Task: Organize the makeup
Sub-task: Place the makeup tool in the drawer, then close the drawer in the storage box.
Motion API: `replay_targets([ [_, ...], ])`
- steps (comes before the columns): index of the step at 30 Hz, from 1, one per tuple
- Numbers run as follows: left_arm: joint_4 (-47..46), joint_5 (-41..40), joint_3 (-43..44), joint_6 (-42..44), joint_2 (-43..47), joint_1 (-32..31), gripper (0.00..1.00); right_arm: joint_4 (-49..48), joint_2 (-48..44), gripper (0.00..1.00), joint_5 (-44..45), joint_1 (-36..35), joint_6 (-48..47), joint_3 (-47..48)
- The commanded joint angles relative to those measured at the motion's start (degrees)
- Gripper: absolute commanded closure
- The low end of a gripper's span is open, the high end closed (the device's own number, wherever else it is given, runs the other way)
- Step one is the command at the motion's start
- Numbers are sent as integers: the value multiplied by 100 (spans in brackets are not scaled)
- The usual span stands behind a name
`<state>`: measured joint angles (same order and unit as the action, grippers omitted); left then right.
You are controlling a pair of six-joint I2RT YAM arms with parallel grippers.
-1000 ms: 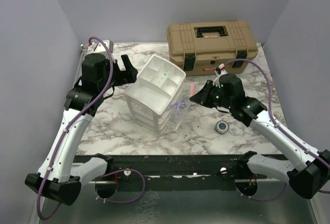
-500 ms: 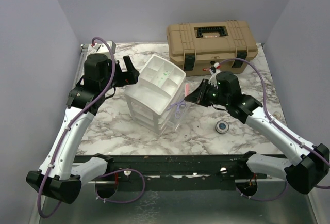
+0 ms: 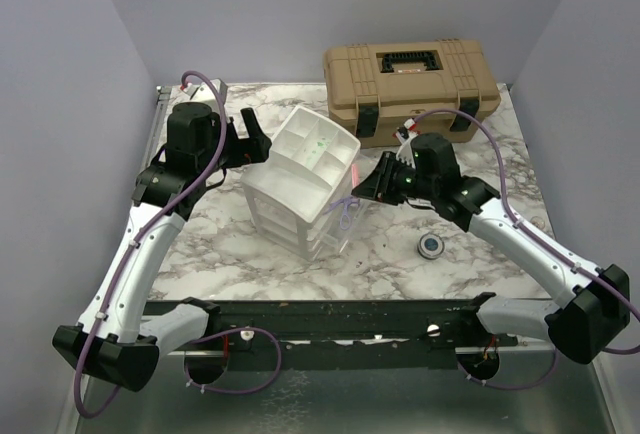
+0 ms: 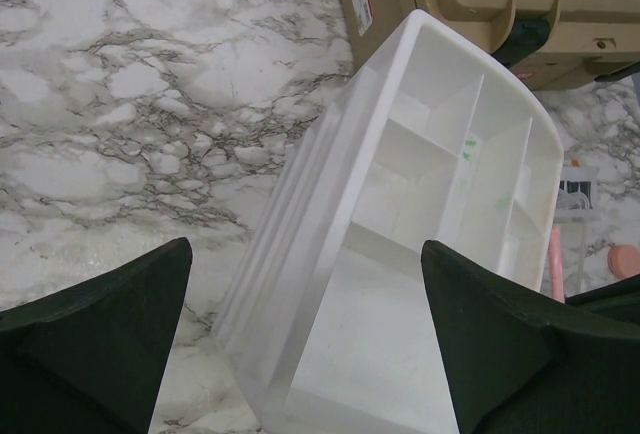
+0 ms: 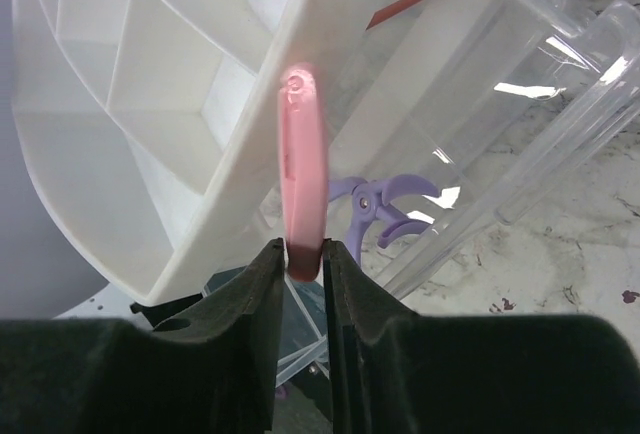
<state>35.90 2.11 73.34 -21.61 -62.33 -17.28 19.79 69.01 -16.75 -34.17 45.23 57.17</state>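
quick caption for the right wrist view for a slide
Right gripper pinches a pink makeup item upright beside the white drawer unit rim

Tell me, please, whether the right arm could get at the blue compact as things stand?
Likely not yet. The compact lies uncovered beside that arm, but the right gripper is clamped on a pink stick at the rim of the drawer unit and would have to release it first.
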Motion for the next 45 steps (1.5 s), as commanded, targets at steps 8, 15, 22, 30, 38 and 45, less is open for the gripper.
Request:
replay_targets([
  [8,13,162,84,73,-68,-8,1,50,3,70,-337,-37,-135,115],
  [15,22,225,51,87,-93,-4,1,-21,-161,70,-320,-37,-200,81],
  [22,48,374,-48,145,-160,-4,1,-195,-647,62,49,-37,-264,-120],
  [30,193,469,-16,445,-283,-5,1,-139,-1296,54,1332,-37,262,-611],
  [38,247,1096,-64,694,-435,-11,1,-413,-1699,29,1760,-35,908,-1322],
  [45,242,1320,-127,740,-447,-11,2,-1577,-1361,34,790,-28,1555,-1877],
])
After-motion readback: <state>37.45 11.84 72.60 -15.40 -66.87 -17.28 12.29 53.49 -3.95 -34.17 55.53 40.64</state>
